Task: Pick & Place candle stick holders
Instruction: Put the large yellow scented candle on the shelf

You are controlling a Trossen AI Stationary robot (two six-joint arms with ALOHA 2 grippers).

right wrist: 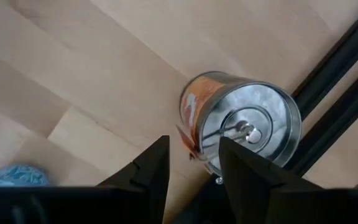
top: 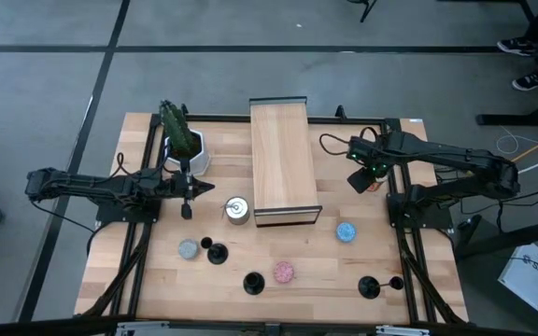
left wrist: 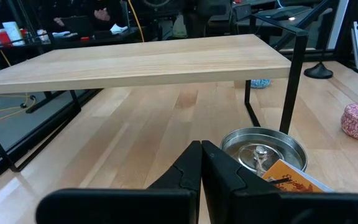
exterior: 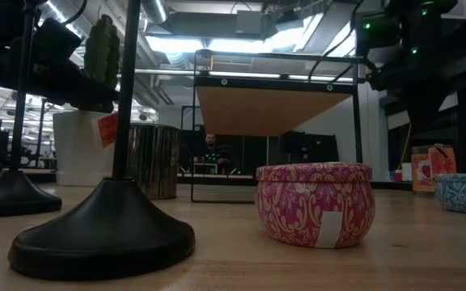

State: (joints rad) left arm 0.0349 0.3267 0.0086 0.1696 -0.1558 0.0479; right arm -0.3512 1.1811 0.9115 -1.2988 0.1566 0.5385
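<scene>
Three black candle stick holders stand on their round bases toward the table's near edge: one (top: 216,252) left of centre, one (top: 253,283) at the middle and one (top: 369,287) at the right. The low view shows the closest holder (exterior: 103,234) large, with another (exterior: 10,194) behind it. My left gripper (top: 187,211) is shut and empty at the left (left wrist: 201,149), just short of a shiny metal tin (left wrist: 263,152). My right gripper (top: 361,179) points down at the far right, open (right wrist: 194,146), above a second metal tin with an orange label (right wrist: 241,124). Nothing is between its fingers.
A wooden riser on black legs (top: 283,159) stands at the centre back. A potted cactus (top: 183,145) is at the back left. Grey (top: 188,248), pink (top: 284,272) and blue (top: 346,231) round tins lie among the holders. A black frame rail (right wrist: 334,93) runs beside the labelled tin.
</scene>
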